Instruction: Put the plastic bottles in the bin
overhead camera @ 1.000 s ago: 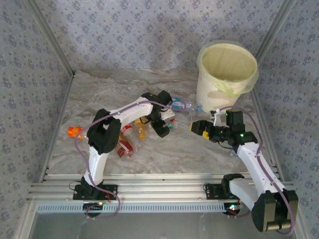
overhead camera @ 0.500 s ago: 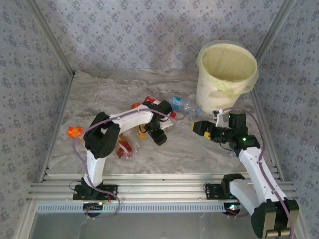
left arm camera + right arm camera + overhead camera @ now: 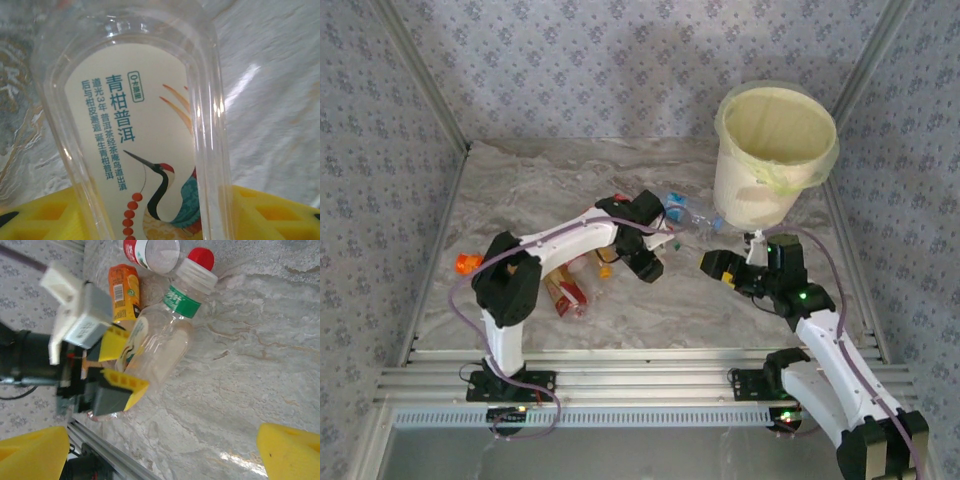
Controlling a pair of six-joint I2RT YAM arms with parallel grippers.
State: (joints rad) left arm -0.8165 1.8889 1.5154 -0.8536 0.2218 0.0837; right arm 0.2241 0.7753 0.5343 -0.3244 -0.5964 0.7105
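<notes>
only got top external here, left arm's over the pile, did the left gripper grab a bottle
observer: yes, the right wrist view shows the left gripper closed on a clear bottle.
operator: which one
observer: the one with a crane on its cream label, seen in the left wrist view.
operator: other arm
observer: the right gripper is open, yellow fingers wide apart, nothing between them.

Left fingers [image 3: 112, 345] clamped in grip, right fingers [image 3: 35, 452] spread wide.
</notes>
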